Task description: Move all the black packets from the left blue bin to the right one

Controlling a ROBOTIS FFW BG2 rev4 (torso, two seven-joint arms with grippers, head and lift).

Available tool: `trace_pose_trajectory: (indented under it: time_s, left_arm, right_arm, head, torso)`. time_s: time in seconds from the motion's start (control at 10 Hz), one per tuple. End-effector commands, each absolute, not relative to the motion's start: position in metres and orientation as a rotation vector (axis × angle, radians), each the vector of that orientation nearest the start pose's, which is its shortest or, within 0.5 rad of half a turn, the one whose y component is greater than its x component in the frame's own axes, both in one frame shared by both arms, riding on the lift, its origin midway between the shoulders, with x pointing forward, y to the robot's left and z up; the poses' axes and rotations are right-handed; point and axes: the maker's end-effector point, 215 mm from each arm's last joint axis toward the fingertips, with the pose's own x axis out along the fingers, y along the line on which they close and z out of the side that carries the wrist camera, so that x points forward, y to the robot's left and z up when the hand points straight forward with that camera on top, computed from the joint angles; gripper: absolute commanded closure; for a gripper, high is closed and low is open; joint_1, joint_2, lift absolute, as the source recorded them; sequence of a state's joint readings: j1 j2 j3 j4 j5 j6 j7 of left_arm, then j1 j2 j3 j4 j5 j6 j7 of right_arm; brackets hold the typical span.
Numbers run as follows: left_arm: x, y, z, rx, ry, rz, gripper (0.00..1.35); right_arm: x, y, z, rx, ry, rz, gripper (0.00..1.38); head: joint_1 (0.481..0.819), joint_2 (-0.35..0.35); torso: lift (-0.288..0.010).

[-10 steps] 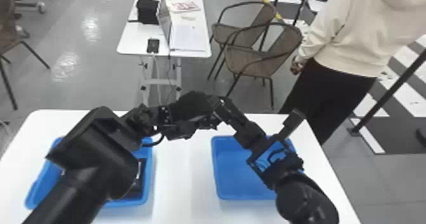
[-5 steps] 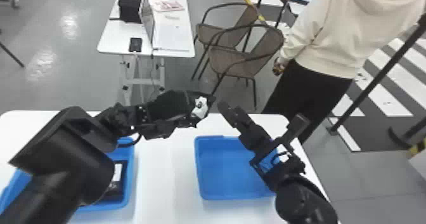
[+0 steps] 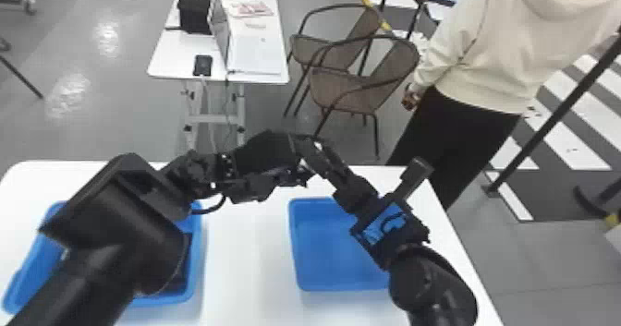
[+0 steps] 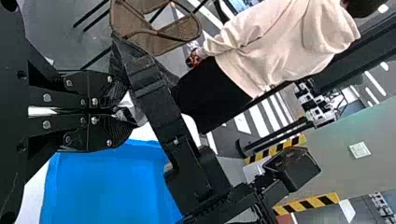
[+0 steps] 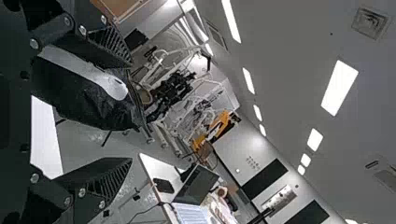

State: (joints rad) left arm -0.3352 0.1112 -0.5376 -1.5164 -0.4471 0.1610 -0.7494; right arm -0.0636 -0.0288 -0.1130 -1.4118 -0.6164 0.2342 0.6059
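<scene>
The black packet [image 5: 88, 100] slants lengthwise outward within the right claw [image 3: 365, 156].

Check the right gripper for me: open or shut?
Open. In the right wrist view, the right gripper's two fingers stand wide apart; a black packet lies between them, with a clear gap to one finger.

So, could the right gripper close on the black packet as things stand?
Probably yes: the right gripper is open, the black packet sits between its fingers, and nothing visibly blocks them. Taking it away would likely need the left gripper, seemingly shut on it, to open.
</scene>
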Motion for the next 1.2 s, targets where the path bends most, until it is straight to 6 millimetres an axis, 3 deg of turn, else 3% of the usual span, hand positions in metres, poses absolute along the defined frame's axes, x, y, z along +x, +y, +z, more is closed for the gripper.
trace_pose_trajectory:
  time_s: [0.0,0.1,0.3,0.5,0.6,0.7,0.8,0.9,1.1]
  left_arm:
    - [0.539,-0.084,-0.349,0.718,0.071,-1.107,1.21]
    - [0.538,-0.087,-0.349,0.73,0.064,-1.113,1.21]
    - [0.54,-0.086,-0.347,0.734,0.061,-1.107,1.21]
    - [0.544,-0.08,-0.344,0.728,0.053,-1.091,1.2]
    - [0.547,-0.075,-0.342,0.714,0.049,-1.078,1.14]
    - [0.55,-0.065,-0.344,0.666,0.06,-1.054,0.84]
    - [0.553,-0.05,-0.351,0.624,0.089,-1.025,0.63]
    - [0.557,-0.033,-0.358,0.583,0.117,-0.989,0.5]
    - [0.562,0.007,-0.367,0.467,0.159,-0.911,0.4]
  right_arm:
    - [0.583,-0.174,-0.363,0.666,0.07,0.498,1.09]
    - [0.582,-0.175,-0.363,0.661,0.072,0.497,1.09]
    - [0.581,-0.175,-0.365,0.658,0.073,0.496,1.26]
    - [0.578,-0.174,-0.366,0.666,0.073,0.498,1.29]
    - [0.577,-0.174,-0.368,0.671,0.076,0.496,1.29]
    - [0.578,-0.178,-0.369,0.686,0.069,0.486,1.29]
    - [0.579,-0.189,-0.367,0.7,0.052,0.467,1.29]
    - [0.581,-0.197,-0.367,0.697,0.046,0.452,1.29]
    - [0.585,-0.23,-0.372,0.696,0.021,0.384,1.29]
  head:
    - [0.695,-0.244]
    - [0.695,-0.245]
    - [0.695,-0.25]
    - [0.695,-0.25]
    - [0.695,-0.247]
    - [0.695,-0.243]
    - [0.695,-0.237]
    - [0.695,-0.23]
    - [0.695,-0.22]
  torso:
    - [0.0]
    - [0.0]
    - [0.0]
    - [0.0]
    - [0.0]
    - [0.0]
    - [0.0]
    - [0.0]
    - [0.0]
